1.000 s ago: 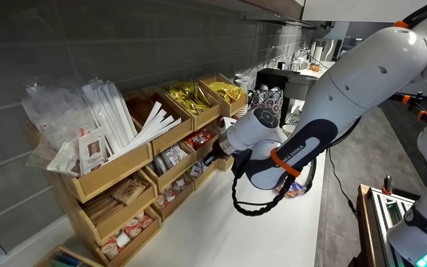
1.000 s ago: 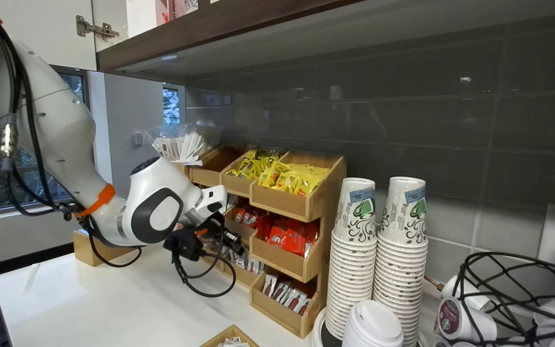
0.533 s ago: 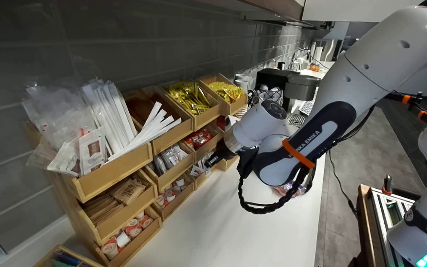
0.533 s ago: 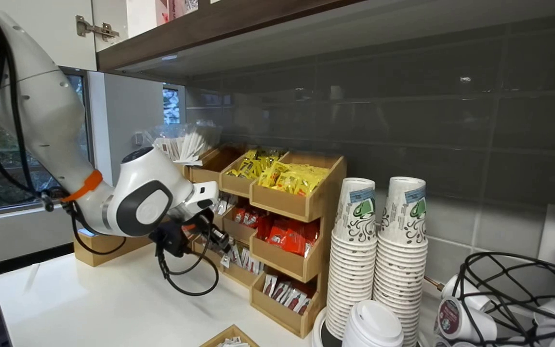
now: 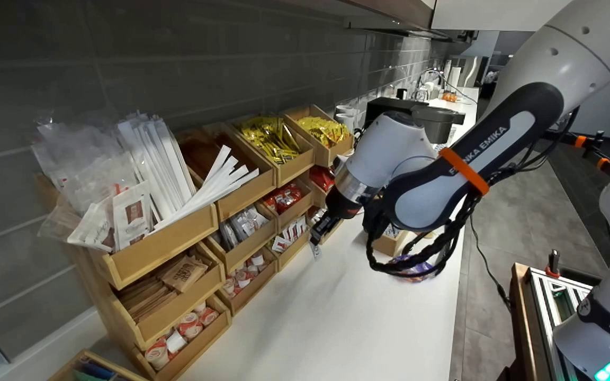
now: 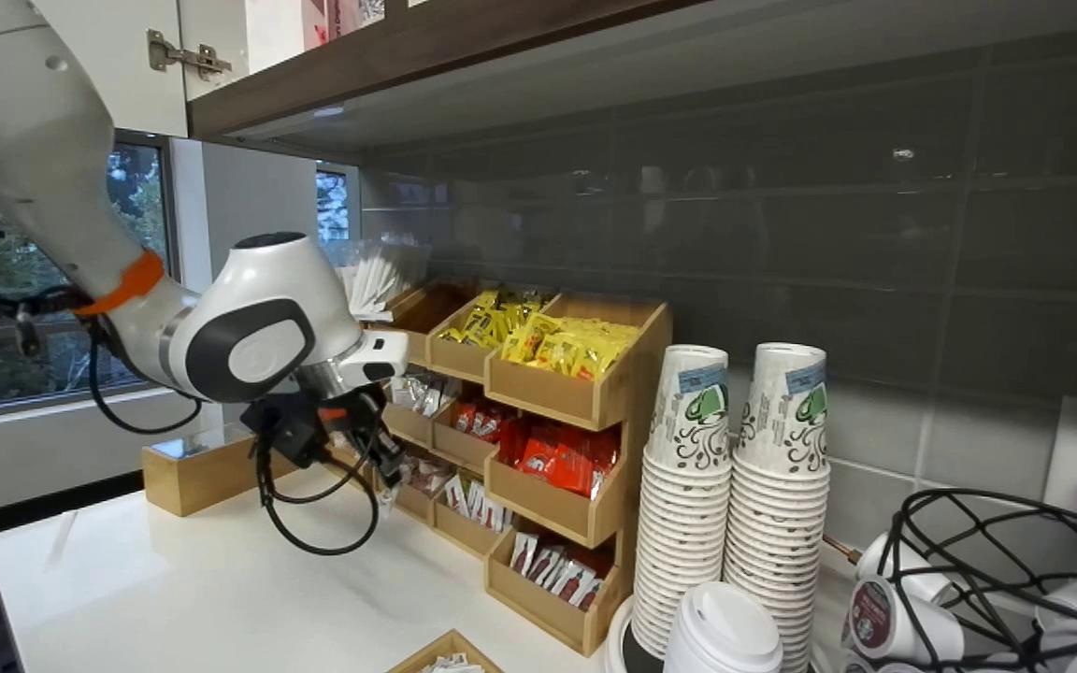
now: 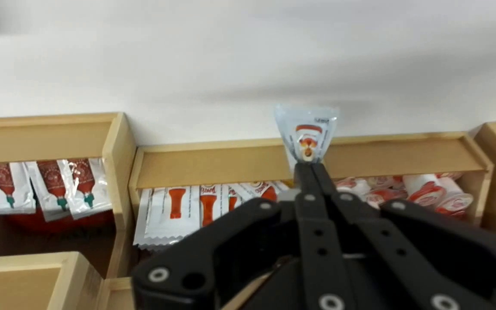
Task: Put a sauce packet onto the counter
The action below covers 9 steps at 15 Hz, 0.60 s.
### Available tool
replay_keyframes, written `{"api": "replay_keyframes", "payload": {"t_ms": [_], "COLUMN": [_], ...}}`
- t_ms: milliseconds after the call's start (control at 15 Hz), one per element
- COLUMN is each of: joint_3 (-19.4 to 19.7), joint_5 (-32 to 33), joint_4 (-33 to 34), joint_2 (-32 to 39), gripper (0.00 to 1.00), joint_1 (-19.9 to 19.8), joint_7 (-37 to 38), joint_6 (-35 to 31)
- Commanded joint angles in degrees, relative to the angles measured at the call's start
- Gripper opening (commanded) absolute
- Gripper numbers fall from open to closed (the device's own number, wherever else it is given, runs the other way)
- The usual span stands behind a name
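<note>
My gripper [image 7: 311,167] is shut on a sauce packet [image 7: 307,131], a small whitish sachet with a red and orange print. The packet sticks out past the fingertips, and its lower end is hidden between them. In an exterior view the gripper [image 5: 317,236] points down in front of the wooden rack, with the packet [image 5: 316,250] hanging from its tip above the white counter [image 5: 337,328]. The gripper [image 6: 393,467] and the packet [image 6: 385,498] also show small in an exterior view, over the counter [image 6: 221,579] and apart from the bins.
The wooden tiered rack [image 5: 159,251] stands along the wall with bins of packets and creamer cups. Stacked paper cups [image 6: 685,523] and a wire basket [image 6: 978,523] stand past the rack. A small wooden box [image 6: 450,647] and a purple bag [image 5: 416,266] are on the counter.
My arm has drawn back from the rack's lower bins, out over the counter. The packet now shows clearly at the shut fingertips, clear of the bin.
</note>
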<state>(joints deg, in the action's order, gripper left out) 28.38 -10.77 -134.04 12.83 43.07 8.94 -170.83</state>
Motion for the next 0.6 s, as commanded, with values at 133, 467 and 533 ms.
{"api": "replay_keyframes", "payload": {"t_ms": [133, 467, 533], "joint_3": [-20.2, -27.2, -27.9], "joint_5": [-4.6, -6.2, -5.8], "joint_4": [-5.0, -4.6, -4.6], "joint_2": [-12.2, -13.5, -13.6], "gripper": [0.0, 0.12, 0.25], "joint_1": [-19.8, -29.4, -30.7], "joint_7": [-8.3, -11.6, -11.4], "joint_6": [14.3, 24.9, 26.2]}}
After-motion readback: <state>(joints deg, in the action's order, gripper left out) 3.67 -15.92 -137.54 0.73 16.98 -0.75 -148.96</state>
